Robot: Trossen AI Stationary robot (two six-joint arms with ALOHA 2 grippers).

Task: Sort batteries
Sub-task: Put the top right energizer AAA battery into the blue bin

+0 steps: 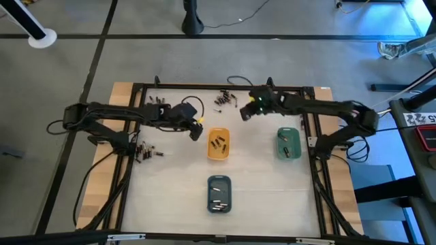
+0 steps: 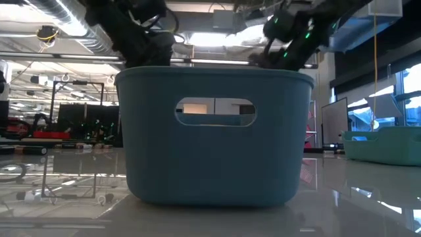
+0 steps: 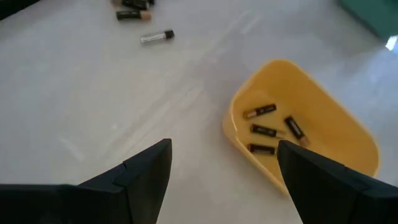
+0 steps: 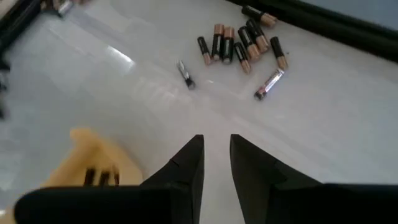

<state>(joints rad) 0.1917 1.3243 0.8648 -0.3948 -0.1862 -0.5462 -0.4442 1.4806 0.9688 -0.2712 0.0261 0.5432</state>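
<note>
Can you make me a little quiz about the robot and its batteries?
1. True or false: the orange tray is empty.
2. Which tray lies nearest the right arm's base? A) orange B) green C) blue
3. Fill in: the left end effector hovers beside the orange tray with its fingers ____.

Key:
1. False; the left wrist view shows four batteries in it.
2. B, the green tray; the blue tray is at the table's front middle.
3. Open. The right end effector, nearly closed and holding nothing, points at a loose pile.
</note>
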